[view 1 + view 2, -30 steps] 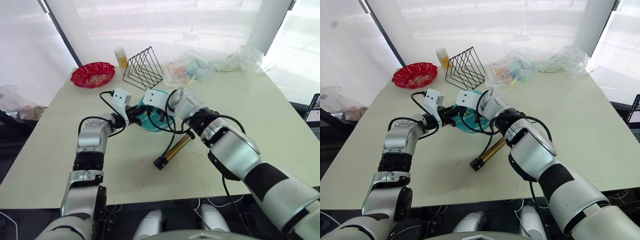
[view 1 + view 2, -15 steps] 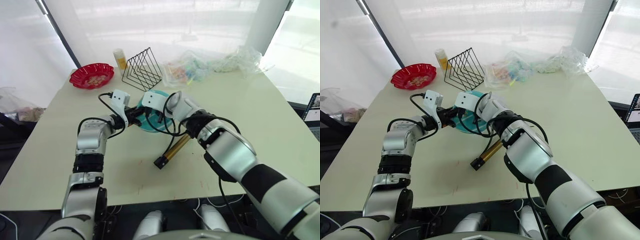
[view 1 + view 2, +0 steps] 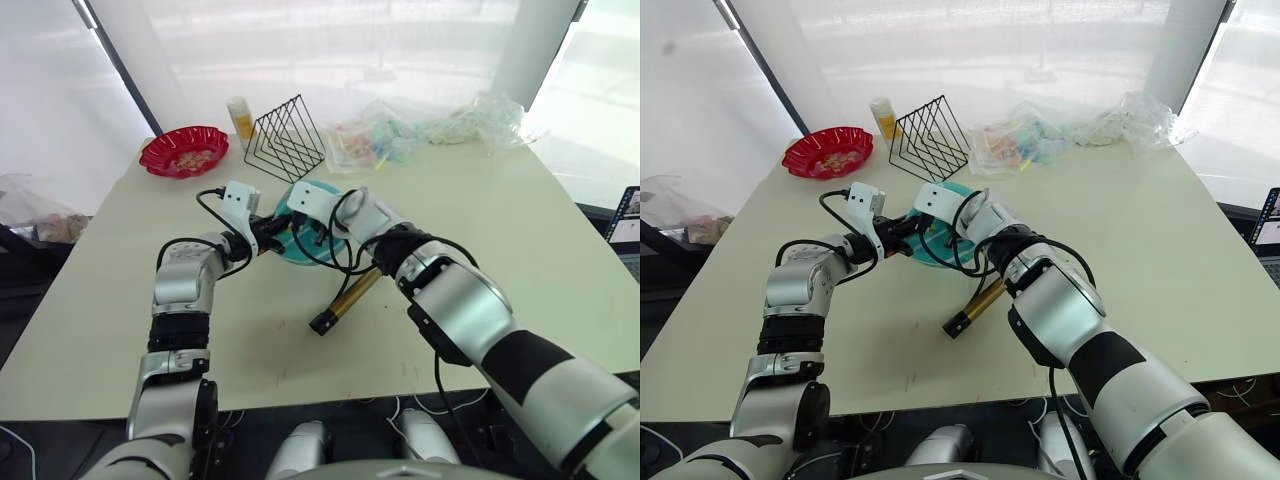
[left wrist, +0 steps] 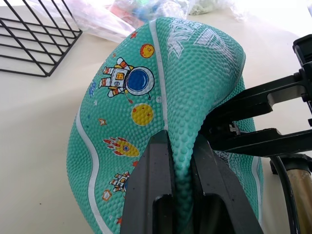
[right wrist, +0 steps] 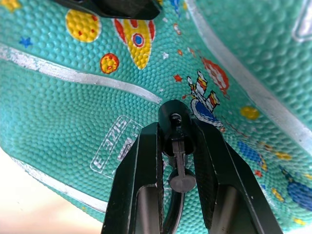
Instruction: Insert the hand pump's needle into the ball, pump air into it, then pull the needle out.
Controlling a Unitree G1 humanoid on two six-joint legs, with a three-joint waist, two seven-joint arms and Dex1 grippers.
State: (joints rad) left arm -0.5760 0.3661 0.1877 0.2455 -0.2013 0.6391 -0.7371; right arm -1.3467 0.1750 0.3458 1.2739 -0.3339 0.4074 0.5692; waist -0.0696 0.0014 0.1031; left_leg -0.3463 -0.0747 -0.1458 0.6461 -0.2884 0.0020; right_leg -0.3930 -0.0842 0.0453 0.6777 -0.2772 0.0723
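Note:
The teal ball (image 4: 141,92), flattish with white stripes and cartoon prints, is held up in the air over the table's middle. My left gripper (image 4: 181,146) is shut on a pinched fold of the ball's rim. My right gripper (image 5: 176,131) is shut on the needle's black fitting (image 5: 174,119), which presses against the ball's (image 5: 73,97) side; the metal pin itself is hidden. From there the thin black hose (image 3: 343,262) loops back to the brass hand pump (image 3: 346,297), which lies on the table nearer me.
At the table's far left sits a red bowl (image 3: 184,150). A yellow bottle (image 3: 240,115) and a black wire rack (image 3: 287,137) stand behind the ball. Clear plastic bags (image 3: 380,135) lie along the far edge.
My right wrist has shifted slightly at the ball. Both grips and the pump stay as they were.

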